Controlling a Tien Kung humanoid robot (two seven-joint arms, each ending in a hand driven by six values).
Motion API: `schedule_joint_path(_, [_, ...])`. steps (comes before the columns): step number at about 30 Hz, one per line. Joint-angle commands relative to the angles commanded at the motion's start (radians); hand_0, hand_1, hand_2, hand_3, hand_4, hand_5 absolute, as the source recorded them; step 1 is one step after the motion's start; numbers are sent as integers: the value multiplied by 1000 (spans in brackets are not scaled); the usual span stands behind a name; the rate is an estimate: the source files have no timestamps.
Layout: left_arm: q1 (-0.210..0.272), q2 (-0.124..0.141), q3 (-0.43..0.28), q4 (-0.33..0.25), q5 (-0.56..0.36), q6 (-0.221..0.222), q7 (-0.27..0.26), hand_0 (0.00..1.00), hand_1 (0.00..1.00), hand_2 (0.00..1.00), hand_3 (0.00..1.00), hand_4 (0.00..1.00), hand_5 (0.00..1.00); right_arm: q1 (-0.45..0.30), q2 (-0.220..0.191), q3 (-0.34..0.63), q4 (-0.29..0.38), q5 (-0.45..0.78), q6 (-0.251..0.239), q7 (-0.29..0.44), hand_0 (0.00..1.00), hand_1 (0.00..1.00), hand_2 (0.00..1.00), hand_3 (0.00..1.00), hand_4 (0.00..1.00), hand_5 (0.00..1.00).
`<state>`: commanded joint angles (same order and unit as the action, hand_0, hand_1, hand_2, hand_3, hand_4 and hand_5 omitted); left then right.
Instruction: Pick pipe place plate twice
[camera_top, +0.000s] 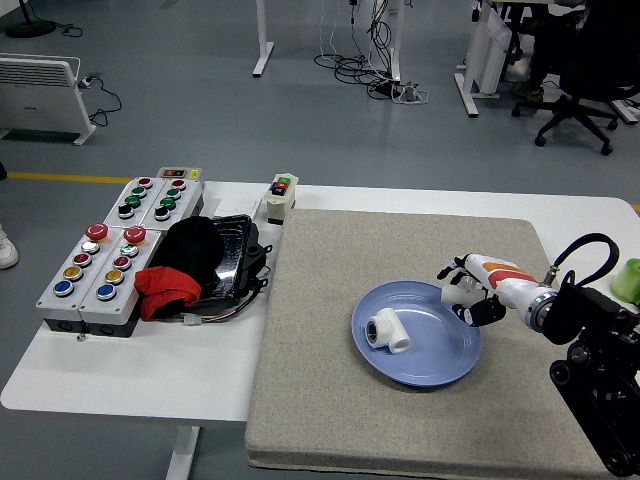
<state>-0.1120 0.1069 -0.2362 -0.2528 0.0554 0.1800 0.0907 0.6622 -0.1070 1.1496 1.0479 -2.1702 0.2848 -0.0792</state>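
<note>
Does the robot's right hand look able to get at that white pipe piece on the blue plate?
Not yet: the right hand hovers at the plate rim, already holding another white pipe piece.

Grey floor (200, 90), white desk legs (263, 40), tangled cables (375, 60), black office chair (585, 70).

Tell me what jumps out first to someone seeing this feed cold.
The blue plate on the grey mat, with a white pipe fitting lying in its left half. Next, the right hand, its fingers spread and holding another white pipe fitting, over the plate's right rim. On the bare white table at left sit grey button boxes beside a black and red bundle.
</note>
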Motion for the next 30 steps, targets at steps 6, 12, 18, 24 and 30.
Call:
schedule_joint_path(6, [-1,0,0,0,0,0,0,622,588,518,589,267,998,-2,3,-36,-10,-20,14,41,855,837,934,846,563,101])
schedule_joint_path(12, [-1,0,-1,0,1,0,1,622,588,518,589,267,998,1,7,-41,-15,-34,11,78,977,932,998,974,743,203])
schedule_joint_path(18, [-1,0,0,0,0,-1,1,622,588,518,588,267,998,-3,7,-29,-14,-30,34,86,998,972,998,998,828,228])
schedule_joint_path(24, [0,0,0,0,1,0,1,622,588,517,589,267,998,-11,9,-2,-6,-21,31,86,998,974,998,998,814,215])
schedule_joint_path(30, [2,-1,-1,1,2,1,2,623,588,516,589,268,998,-26,14,53,14,15,-34,76,998,963,998,998,764,190])
